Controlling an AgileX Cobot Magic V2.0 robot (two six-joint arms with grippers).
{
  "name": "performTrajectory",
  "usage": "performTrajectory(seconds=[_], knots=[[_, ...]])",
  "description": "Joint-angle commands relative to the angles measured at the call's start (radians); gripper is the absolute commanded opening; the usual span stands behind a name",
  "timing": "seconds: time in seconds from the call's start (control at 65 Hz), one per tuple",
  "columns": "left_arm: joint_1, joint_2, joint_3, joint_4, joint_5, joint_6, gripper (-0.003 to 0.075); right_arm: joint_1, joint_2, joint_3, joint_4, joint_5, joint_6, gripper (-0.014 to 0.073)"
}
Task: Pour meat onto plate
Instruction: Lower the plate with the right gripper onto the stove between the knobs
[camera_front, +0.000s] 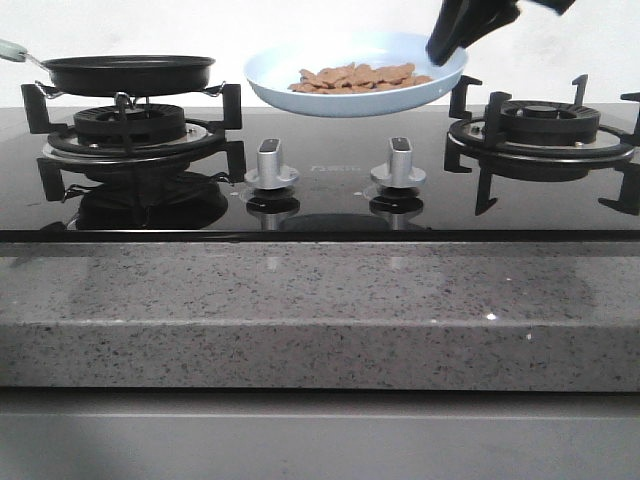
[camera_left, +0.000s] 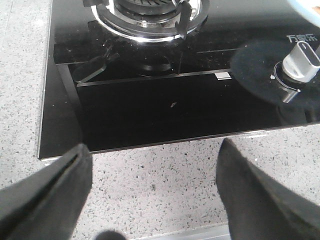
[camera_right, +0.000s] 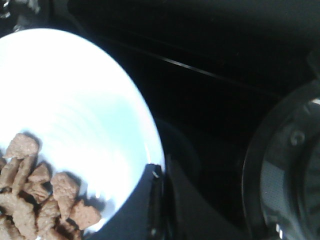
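Front view, surface: speckled grey stone surface (camera_front: 320, 310) fills the foreground, with the black glass hob (camera_front: 320, 205) behind it carrying two silver knobs (camera_front: 270, 165).
Front view, plate: pale blue plate (camera_front: 300, 70) hangs in the air above the knobs, tilted slightly, between the two burners.
Front view, meat: orange-brown pieces of meat (camera_front: 360, 77) lie heaped inside the plate.
Front view, right hand: right hand (camera_front: 450, 45) comes down from the upper right, cut off by the frame edge, pinched closed on the plate's right rim.
Front view, pan: black frying pan (camera_front: 130, 70) sits on the left burner, handle cut off.
Left wrist view, left hand: left hand (camera_left: 155, 195) hovers over the surface edge, fingers (camera_left: 50, 190) spread wide, holding nothing.
Right wrist view, plate: overexposed and blurred; two dark fingers clamp the rim beside the meat.
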Motion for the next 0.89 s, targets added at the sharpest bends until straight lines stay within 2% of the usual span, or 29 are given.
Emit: performTrajectory(seconds=[0.0,0.2,0.4,0.492,0.6,0.677,0.877], knots=[[-0.008,-0.003,-0.027,-0.018,-0.070,-0.010,0.0514,-0.012,0.008,-0.104,0.055,-0.021,-0.006,-0.0113],[-0.008,-0.003,-0.027,-0.045,-0.070,-0.010,0.0514,-0.013,0.123,-0.209,0.098,-0.009,-0.006,-0.0113],[-0.008,-0.003,-0.027,-0.049,-0.070,-0.010,0.0514,-0.013,0.176,-0.224,0.110,-0.020,-0.006,-0.0099],[-0.008,-0.003,-0.027,-0.049,-0.070,-0.010,0.0514,-0.013,0.183,-0.224,0.109,-0.021,-0.006,-0.0011],[-0.008,-0.003,-0.027,-0.049,-0.070,-0.010,0.0514,-0.013,0.183,-0.224,0.108,-0.027,-0.006,0.0211],[-0.008,-0.003,-0.027,-0.049,-0.070,-0.010,0.0514,-0.014,0.182,-0.224,0.104,-0.036,-0.006,0.0324],[-0.008,-0.003,-0.027,-0.049,-0.070,-0.010,0.0514,-0.015,0.138,-0.235,0.099,-0.002,-0.006,0.0346]])
